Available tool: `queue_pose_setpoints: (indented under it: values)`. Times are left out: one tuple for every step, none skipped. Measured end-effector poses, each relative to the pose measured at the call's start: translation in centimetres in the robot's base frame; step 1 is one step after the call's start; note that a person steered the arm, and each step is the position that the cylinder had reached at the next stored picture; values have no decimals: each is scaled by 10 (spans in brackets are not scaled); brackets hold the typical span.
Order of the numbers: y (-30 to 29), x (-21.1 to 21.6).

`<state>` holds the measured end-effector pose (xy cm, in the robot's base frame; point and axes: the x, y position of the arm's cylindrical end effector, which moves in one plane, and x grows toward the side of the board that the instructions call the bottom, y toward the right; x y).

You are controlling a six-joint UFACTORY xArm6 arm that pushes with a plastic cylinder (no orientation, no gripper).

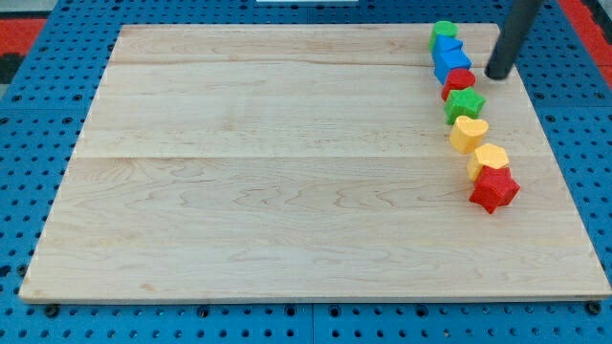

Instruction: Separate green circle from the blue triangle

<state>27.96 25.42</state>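
Broadly, a pale wooden board [287, 172] fills most of the view, lying on a blue pegboard table [29, 191]. Down its right side runs a close chain of blocks: the green circle [444, 32] at the top, touching the blue triangle [449, 48] just below it, then a blue block [451, 65] — shape unclear — a red block [460, 81], a green star [465, 104], a yellow heart [469, 134], a yellow hexagon [489, 159] and a red star [493, 188]. My tip [499, 74] — a bare rod with no fingers to open or close — stands just right of the blue blocks, apart from them.
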Motion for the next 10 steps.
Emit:
queue_pose_setpoints:
  values:
    - [-14, -52]
    - [-39, -59]
    - [-109, -59]
    - [-87, -63]
    - [-97, -84]
    - [-147, -85]
    - [-159, -61]
    - [-110, -69]
    - [-15, -83]
    - [15, -48]
